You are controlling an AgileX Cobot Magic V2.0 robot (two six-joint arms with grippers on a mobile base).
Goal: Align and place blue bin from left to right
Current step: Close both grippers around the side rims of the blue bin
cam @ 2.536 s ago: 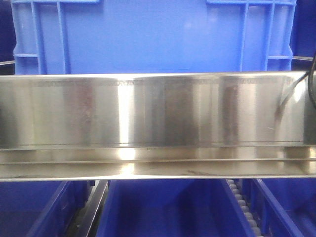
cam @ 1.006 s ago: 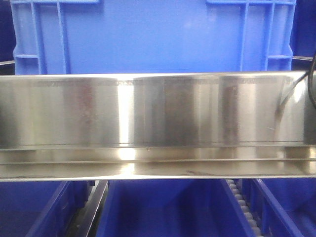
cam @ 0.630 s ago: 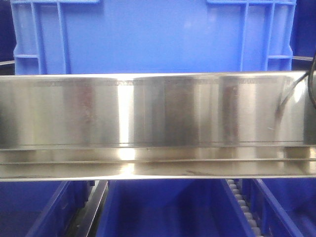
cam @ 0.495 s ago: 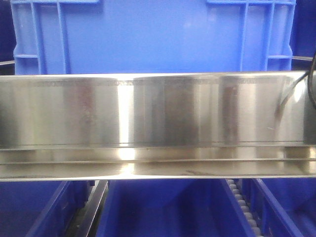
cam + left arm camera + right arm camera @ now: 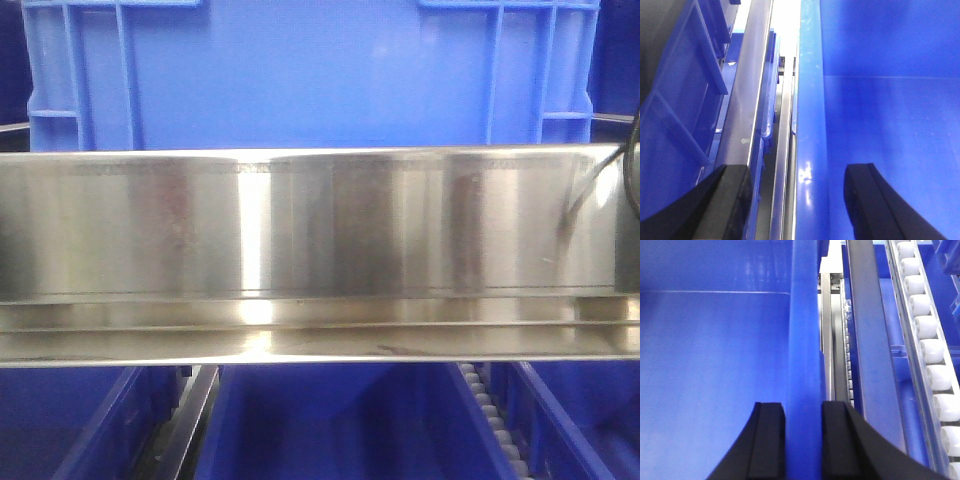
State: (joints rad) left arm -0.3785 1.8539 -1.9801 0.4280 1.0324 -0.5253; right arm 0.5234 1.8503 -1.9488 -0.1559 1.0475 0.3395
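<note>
Nothing has visibly shifted since earlier. The right end effector [image 5: 802, 405] pinches the right rim of the large bright-blue rectangular plastic bin [image 5: 715, 365]. The left end effector [image 5: 797, 170] straddles its left rim, fingers spread. The bin sits below the brushed steel shelf edge [image 5: 320, 230], beside the white rollers [image 5: 927, 350].

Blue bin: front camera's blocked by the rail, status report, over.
Left gripper open, straddling blue bin rim. Right gripper shut on its wall. Neighbour bin close beside left gripper.
</note>
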